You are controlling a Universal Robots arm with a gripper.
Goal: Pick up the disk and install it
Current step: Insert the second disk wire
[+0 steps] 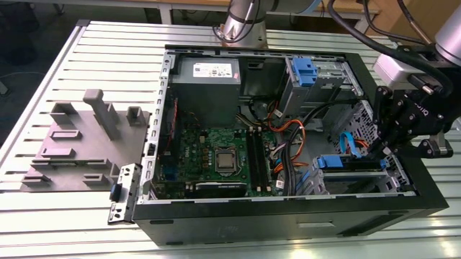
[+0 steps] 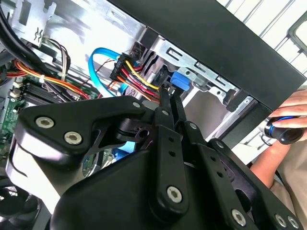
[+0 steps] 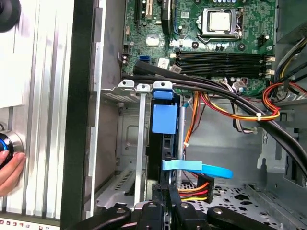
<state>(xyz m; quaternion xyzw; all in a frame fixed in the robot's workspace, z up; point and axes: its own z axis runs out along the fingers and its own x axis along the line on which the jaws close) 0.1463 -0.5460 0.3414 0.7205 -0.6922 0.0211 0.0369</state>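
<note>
With the open computer case lying on its side on the slatted metal table, I have the gripper down inside the case at the exterior view's right, over the lower drive bay. Its fingers look pressed close together in the second wrist view, tips right at the blue end of the disk, but I cannot tell whether they are pinching it or just touching.

The disk stands on edge in the bay slot beside the metal bay dividers, blue rail end facing the motherboard (CPU socket visible there). In the exterior view it shows as a blue piece just beside the gripper.

A light blue flat cable crosses next to the disk, and a red, yellow and black power plug sits near the gripper.

The grey power-supply box sits in the far corner of the case, well apart. A grey fixture plate lies on the table at the exterior view's left.

A person's hand holds a dark knob outside the case wall.
</note>
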